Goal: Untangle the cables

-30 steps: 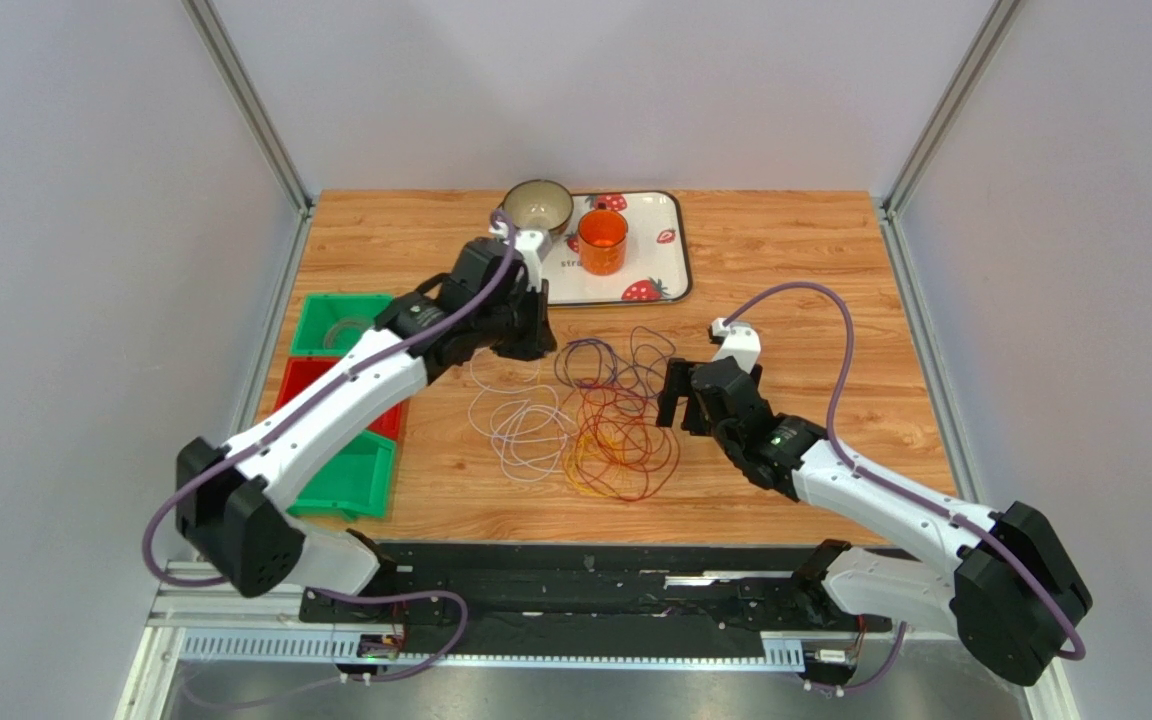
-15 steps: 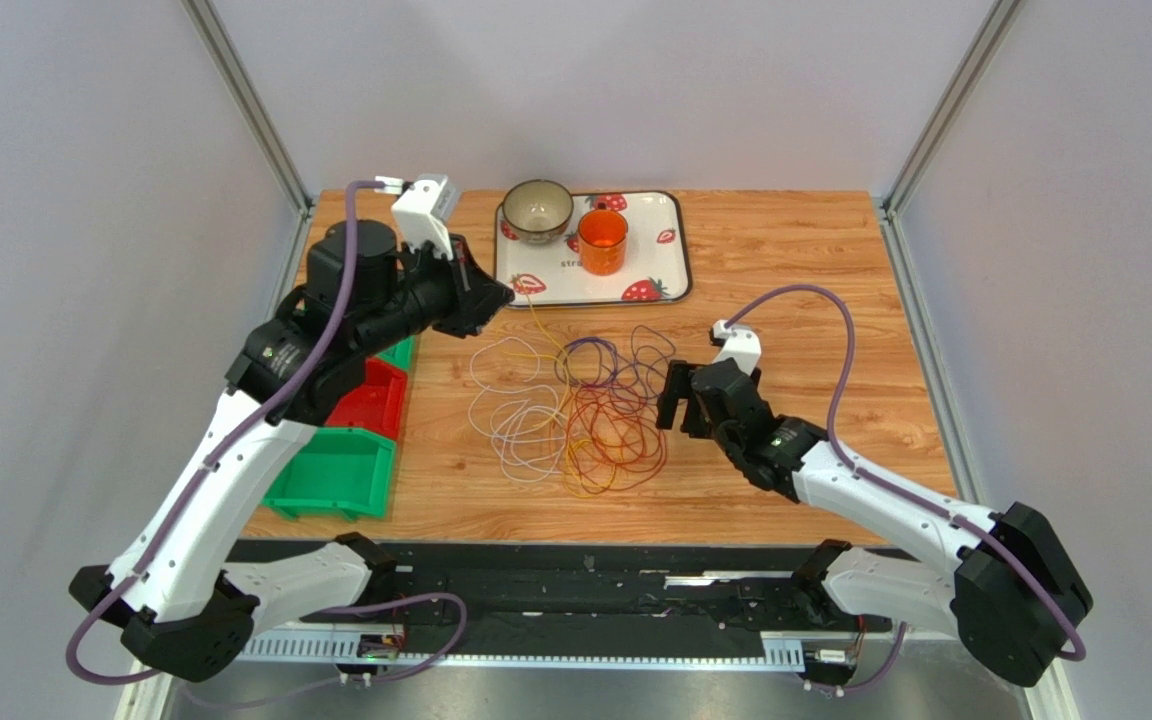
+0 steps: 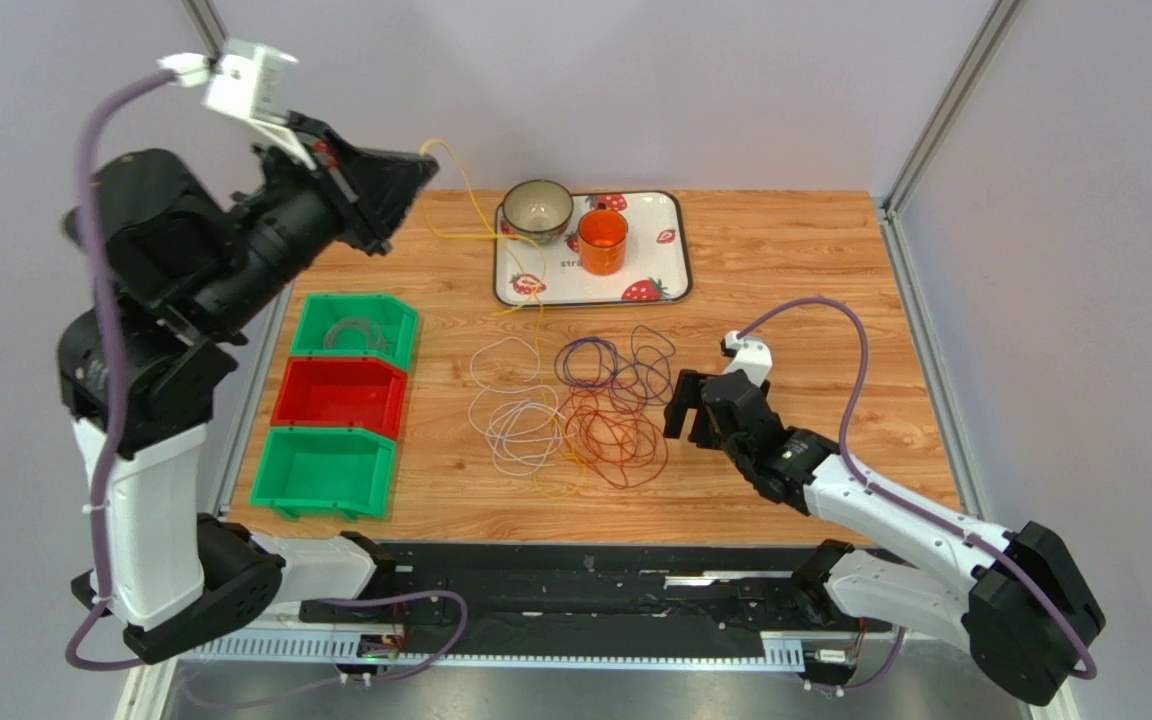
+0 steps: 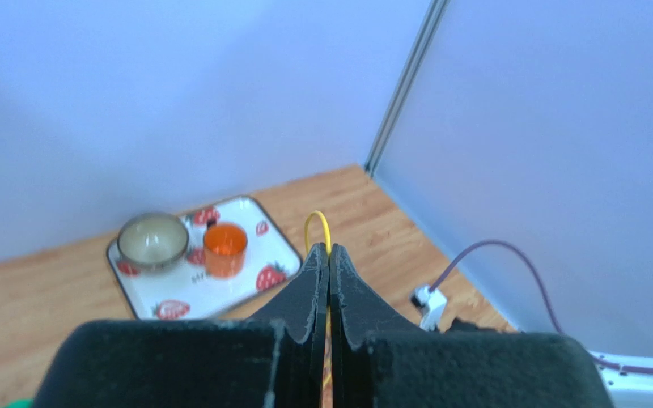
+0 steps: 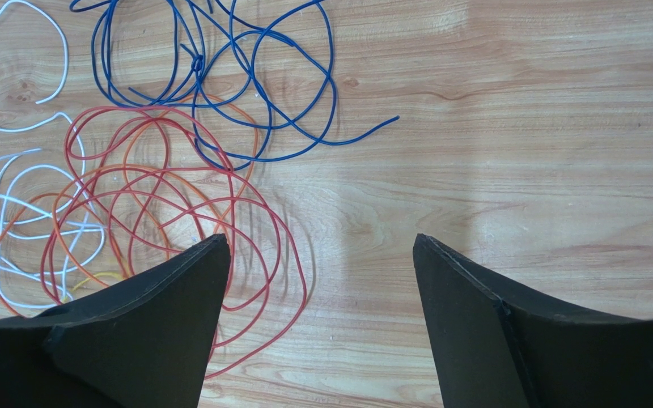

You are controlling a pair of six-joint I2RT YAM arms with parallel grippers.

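Observation:
A loose tangle of cables (image 3: 597,428) lies mid-table: white loops (image 3: 515,428) on the left, dark red and orange loops (image 3: 620,443) in the middle, and a purple-blue one (image 3: 597,360) behind. My left gripper (image 3: 417,162) is raised high at the back left, shut on a yellow cable (image 3: 455,168). That cable hangs down toward the pile and shows as a loop above the tips in the left wrist view (image 4: 317,223). My right gripper (image 3: 675,408) is open and empty, low at the pile's right edge. Its view shows red (image 5: 177,204), blue (image 5: 219,76) and white (image 5: 15,170) wires ahead.
A strawberry-print tray (image 3: 665,278) at the back holds a bowl (image 3: 537,207) and an orange cup (image 3: 602,237). Three bins stand at the left: green (image 3: 349,327), red (image 3: 339,398), green (image 3: 324,468). Bare wood lies right of the right gripper.
My left arm has swung up and back to the left, drawing the yellow cable out of the pile. The right gripper has barely shifted.

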